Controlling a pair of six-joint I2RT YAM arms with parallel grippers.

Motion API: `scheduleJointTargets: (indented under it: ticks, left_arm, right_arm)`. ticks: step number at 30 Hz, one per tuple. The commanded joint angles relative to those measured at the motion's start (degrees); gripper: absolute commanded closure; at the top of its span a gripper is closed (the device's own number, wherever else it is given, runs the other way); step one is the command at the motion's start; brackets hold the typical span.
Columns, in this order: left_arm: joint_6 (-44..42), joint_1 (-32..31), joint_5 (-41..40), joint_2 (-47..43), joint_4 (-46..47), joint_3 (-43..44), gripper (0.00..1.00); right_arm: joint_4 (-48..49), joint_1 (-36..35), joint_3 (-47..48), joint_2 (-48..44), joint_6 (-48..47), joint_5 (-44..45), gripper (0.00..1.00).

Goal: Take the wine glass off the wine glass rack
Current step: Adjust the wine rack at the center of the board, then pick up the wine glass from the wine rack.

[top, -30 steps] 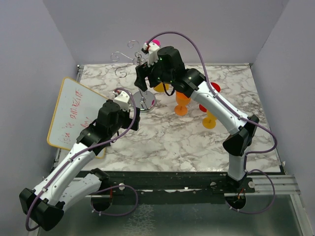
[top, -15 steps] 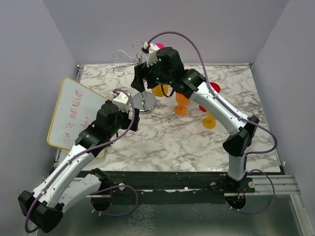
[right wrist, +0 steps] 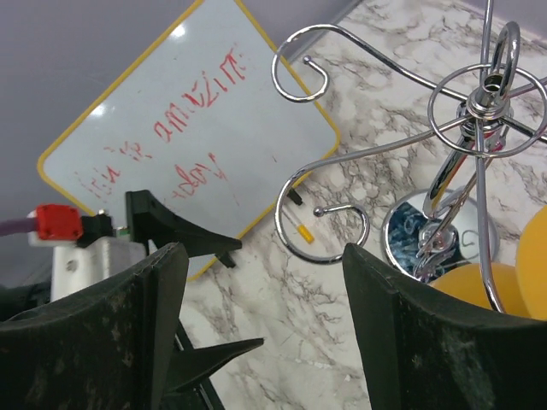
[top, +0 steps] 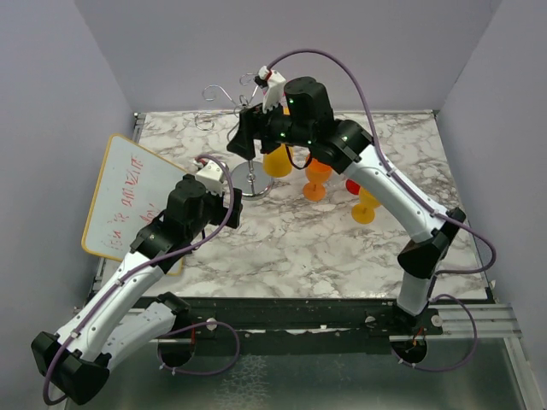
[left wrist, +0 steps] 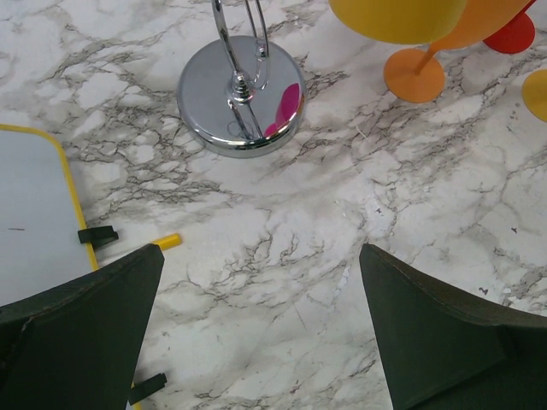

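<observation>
Not done yet. Hanging on the wine glass rack [left wrist: 205, 85], by the look of it, close beside the pole: 1 yellow wine glass [top: 277, 162]. Up by the curly wire arms, not touching the glass: the right gripper [right wrist: 261, 256], jaws wide, holding nothing. Down low near the round base: the left gripper [left wrist: 261, 252], wide open too, empty. Left to do: grab the glass, lift it off.

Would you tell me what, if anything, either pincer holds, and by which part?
Nothing is held: the left pincer and the right pincer are both open and empty.
</observation>
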State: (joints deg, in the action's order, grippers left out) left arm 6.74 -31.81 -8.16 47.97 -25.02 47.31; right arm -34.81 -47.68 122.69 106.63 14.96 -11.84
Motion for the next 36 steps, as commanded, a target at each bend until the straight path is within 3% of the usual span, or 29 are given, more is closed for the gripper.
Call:
scheduleJointTargets:
  ticks: [1,9,15,18,22,29,36]
  left_arm:
    - [0.55,0.44,0.72,-1.21,-0.12,-1.23,0.01]
    - [0.68,0.44,-0.28,-2.44,0.74,-2.99,0.01]
    - [1.57,0.44,-1.64,-4.75,3.19,-6.52,0.01]
    - [2.69,0.44,-1.67,-5.60,4.30,-7.99,0.01]
    - [3.87,0.44,-1.59,-6.23,5.44,-9.54,0.01]
    - [5.87,0.44,0.78,-6.50,7.79,-12.00,0.01]
    - [6.49,0.44,-0.66,-7.88,6.71,-12.69,0.01]
  right_arm:
    - [2.24,-0.96,-3.27,-6.96,0.66,-3.70,0.22]
    - [6.91,-1.01,-17.83,-19.12,0.41,-5.57,0.21]
    - [11.85,-0.92,-33.56,-32.72,-0.27,20.11,0.15]
    - [10.26,-0.01,-33.69,-32.80,0.39,24.69,0.14]
    - [8.06,4.79,-29.81,-29.13,3.19,17.50,0.14]
    - [16.33,21.07,-28.52,-22.67,14.29,-9.79,0.13]
    - [25.14,25.52,-27.72,-16.60,24.55,-18.81,0.23]
